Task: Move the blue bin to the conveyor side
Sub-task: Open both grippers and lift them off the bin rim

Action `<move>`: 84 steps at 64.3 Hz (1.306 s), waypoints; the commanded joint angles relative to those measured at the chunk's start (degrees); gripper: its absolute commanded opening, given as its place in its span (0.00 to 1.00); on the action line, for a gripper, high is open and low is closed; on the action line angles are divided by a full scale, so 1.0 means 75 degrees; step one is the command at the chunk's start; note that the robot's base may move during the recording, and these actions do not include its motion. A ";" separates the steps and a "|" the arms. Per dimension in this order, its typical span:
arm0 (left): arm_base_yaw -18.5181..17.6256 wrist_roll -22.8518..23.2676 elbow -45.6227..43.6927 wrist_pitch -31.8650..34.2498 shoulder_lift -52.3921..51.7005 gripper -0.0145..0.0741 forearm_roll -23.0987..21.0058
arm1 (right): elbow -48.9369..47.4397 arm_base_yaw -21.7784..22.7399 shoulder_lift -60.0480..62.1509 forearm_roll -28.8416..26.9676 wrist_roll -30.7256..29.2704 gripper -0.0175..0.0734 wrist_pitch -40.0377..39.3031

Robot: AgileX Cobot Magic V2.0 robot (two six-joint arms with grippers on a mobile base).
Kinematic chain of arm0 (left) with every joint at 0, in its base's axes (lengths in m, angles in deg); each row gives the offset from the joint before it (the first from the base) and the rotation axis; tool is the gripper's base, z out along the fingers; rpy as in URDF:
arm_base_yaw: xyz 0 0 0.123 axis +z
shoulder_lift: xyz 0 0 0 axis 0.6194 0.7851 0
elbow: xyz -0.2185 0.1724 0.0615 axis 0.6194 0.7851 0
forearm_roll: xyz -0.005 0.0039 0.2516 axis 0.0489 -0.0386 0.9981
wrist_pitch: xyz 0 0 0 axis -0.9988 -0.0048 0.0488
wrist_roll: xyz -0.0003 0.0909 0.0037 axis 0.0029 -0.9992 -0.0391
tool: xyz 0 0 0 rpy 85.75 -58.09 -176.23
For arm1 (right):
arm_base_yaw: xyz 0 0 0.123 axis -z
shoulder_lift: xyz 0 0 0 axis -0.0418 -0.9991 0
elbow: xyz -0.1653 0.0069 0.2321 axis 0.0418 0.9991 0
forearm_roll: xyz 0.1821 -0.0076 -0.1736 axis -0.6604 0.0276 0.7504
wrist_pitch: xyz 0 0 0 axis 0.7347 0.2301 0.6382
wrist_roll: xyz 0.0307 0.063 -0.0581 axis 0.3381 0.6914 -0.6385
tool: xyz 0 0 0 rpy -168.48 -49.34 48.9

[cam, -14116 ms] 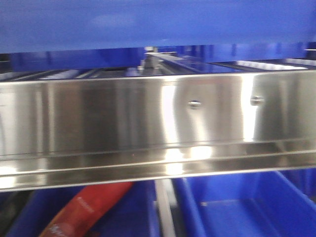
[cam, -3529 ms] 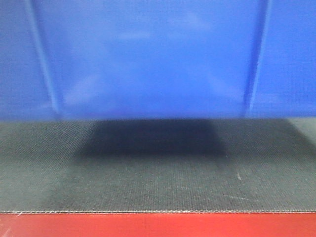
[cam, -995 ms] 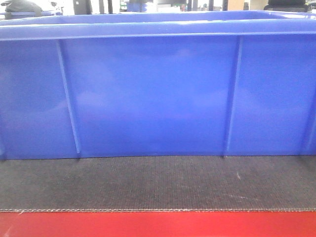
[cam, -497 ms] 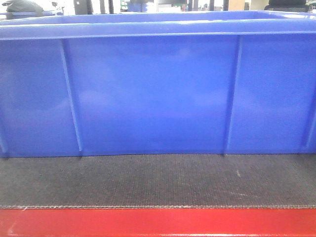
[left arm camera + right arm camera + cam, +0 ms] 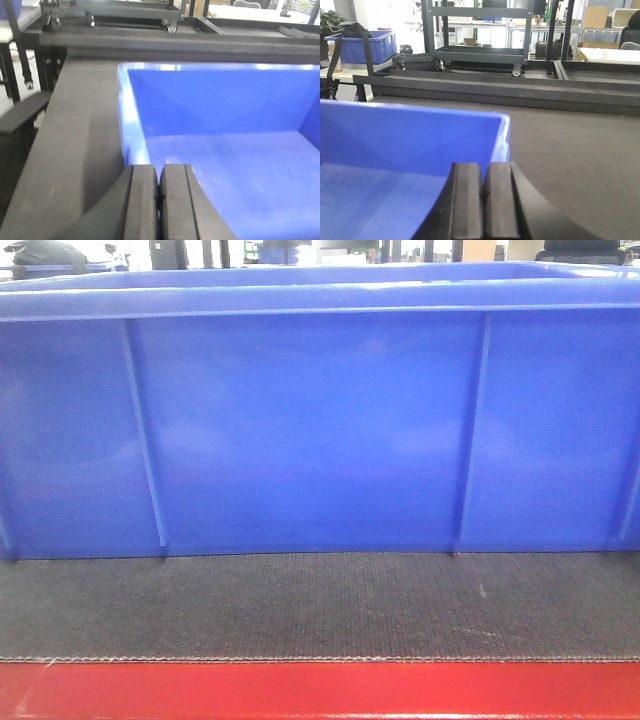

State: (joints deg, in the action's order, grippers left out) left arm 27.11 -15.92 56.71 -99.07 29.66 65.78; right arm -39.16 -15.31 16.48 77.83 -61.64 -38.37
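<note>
The blue bin (image 5: 300, 430) stands on the conveyor (image 5: 320, 605), its ribbed near wall filling the front view and its base flat on the dark belt. My left gripper (image 5: 159, 167) is shut, jaws pressed together, its tips covering the near end of the bin's left rim (image 5: 131, 120). My right gripper (image 5: 484, 165) is shut the same way over the near end of the bin's right rim (image 5: 505, 135). Nothing shows between either pair of jaws. I cannot tell whether the fingers touch the rims. The bin's inside (image 5: 225, 165) looks empty.
The conveyor's red frame edge (image 5: 320, 690) runs along the front. Belt lies bare left of the bin (image 5: 85, 125) and right of it (image 5: 570, 150). A black rail (image 5: 495, 90) bounds the far side, with a wheeled cart (image 5: 480, 50) and another blue crate (image 5: 362, 47) beyond.
Earlier the bin hung above the steel rail, then hovered over the belt casting a shadow. Now it rests on the belt. Over the last second it has only shifted slightly in view.
</note>
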 commanded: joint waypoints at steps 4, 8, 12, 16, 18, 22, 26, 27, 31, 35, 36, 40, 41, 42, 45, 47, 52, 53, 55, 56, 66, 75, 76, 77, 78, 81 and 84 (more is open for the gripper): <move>0.0427 -0.0012 0.0849 0.0205 -0.1059 0.13 -0.0274 | 0.0957 -0.0015 0.1104 0.0057 -0.0055 0.09 -0.0195; 0.0769 -0.0012 0.1242 0.0205 -0.1521 0.13 -0.0274 | 0.1334 -0.0015 0.1665 0.0057 -0.0055 0.09 -0.0195; 0.1072 -0.0012 0.1530 0.0205 -0.1986 0.13 -0.0274 | 0.1651 -0.0015 0.2073 0.0057 -0.0055 0.09 -0.0174; 0.1353 -0.0012 0.1741 0.0205 -0.2442 0.13 -0.0274 | 0.1897 -0.0015 0.2504 0.0057 -0.0055 0.09 -0.0076; 0.1496 -0.0012 0.1809 0.0205 -0.2681 0.13 -0.0274 | 0.1987 -0.0015 0.2680 0.0057 -0.0055 0.09 0.0030; 0.1713 -0.0012 0.1895 0.0161 -0.3079 0.13 -0.0274 | 0.2062 -0.0015 0.2916 0.0057 -0.0055 0.09 0.0332; 0.1857 -0.0012 0.1895 0.0129 -0.3413 0.13 -0.0259 | 0.2062 -0.0015 0.3054 0.0057 -0.0055 0.09 0.0577; 0.1891 -0.0012 0.1895 0.0129 -0.3479 0.13 -0.0259 | 0.2062 -0.0015 0.3074 0.0057 -0.0055 0.09 0.0619; 0.1965 -0.0012 0.1895 0.0129 -0.3739 0.13 -0.0259 | 0.2062 -0.0015 0.3128 0.0057 -0.0055 0.09 0.0712; 0.1979 -0.0012 0.1895 0.0129 -0.3944 0.13 -0.0259 | 0.2062 -0.0015 0.3128 0.0057 -0.0055 0.09 0.0689; 0.1979 -0.0012 0.1895 0.0129 -0.3986 0.13 -0.0259 | 0.2062 -0.0015 0.3128 0.0057 -0.0055 0.09 0.0689; 0.1979 -0.0012 0.1895 0.0129 -0.4162 0.13 -0.0259 | 0.2062 -0.0015 0.3128 0.0057 -0.0055 0.09 0.0689; 0.1979 -0.0012 0.1895 0.0129 -0.4186 0.13 -0.0259 | 0.2062 -0.0015 0.3128 0.0057 -0.0055 0.09 0.0689; 0.1979 -0.0012 0.1895 0.0129 -0.4206 0.13 -0.0259 | 0.2062 -0.0015 0.3128 0.0057 -0.0055 0.09 0.0689; 0.1979 -0.0012 0.1895 0.0144 -0.4245 0.13 -0.0259 | 0.2062 -0.0015 0.3128 0.0057 -0.0055 0.09 0.0689; 0.1979 -0.0012 0.1895 0.0144 -0.4262 0.13 -0.0259 | 0.2062 -0.0015 0.3128 0.0057 -0.0055 0.09 0.0689; 0.1979 -0.0012 0.1895 0.0144 -0.4262 0.13 -0.0259 | 0.2062 -0.0015 0.3128 0.0057 -0.0055 0.09 0.0689; 0.1979 -0.0012 0.1895 0.0144 -0.4262 0.13 -0.0259 | 0.2062 -0.0015 0.3128 0.0057 -0.0055 0.09 0.0689; 0.1979 -0.0012 0.1895 0.0144 -0.4262 0.13 -0.0259 | 0.2062 -0.0015 0.3128 0.0057 -0.0055 0.09 0.0689; 0.1979 -0.0012 0.1895 0.0144 -0.4262 0.13 -0.0259 | 0.2062 -0.0015 0.3128 0.0057 -0.0055 0.09 0.0689; 0.1979 -0.0012 0.1895 0.0144 -0.4262 0.13 -0.0259 | 0.2062 -0.0015 0.3128 0.0057 -0.0055 0.09 0.0689; 0.1979 -0.0012 0.1895 0.0144 -0.4262 0.13 -0.0259 | 0.2062 -0.0015 0.3128 0.0057 -0.0055 0.09 0.0689; 0.1979 -0.0012 0.1895 0.0144 -0.4262 0.13 -0.0259 | 0.2062 -0.0015 0.3128 0.0057 -0.0055 0.09 0.0689; 0.1979 -0.0012 0.1895 0.0144 -0.4262 0.13 -0.0259 | 0.2062 -0.0015 0.3128 0.0057 -0.0055 0.09 0.0676; 0.1979 -0.0012 0.1895 0.0144 -0.4262 0.13 -0.0259 | 0.2062 -0.0015 0.3128 0.0057 -0.0055 0.09 0.0673; 0.1979 -0.0012 0.1895 0.0144 -0.4262 0.13 -0.0259 | 0.2131 -0.0015 0.3128 0.0057 -0.0055 0.09 0.0583; 0.1979 -0.0012 0.1895 0.0144 -0.4262 0.13 -0.0259 | 0.2187 0.0072 0.3128 0.0057 -0.0055 0.09 0.0534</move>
State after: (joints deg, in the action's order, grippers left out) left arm 41.78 -16.02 70.78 -98.97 -1.90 64.19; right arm -23.55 -15.31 39.64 77.86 -61.64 -32.75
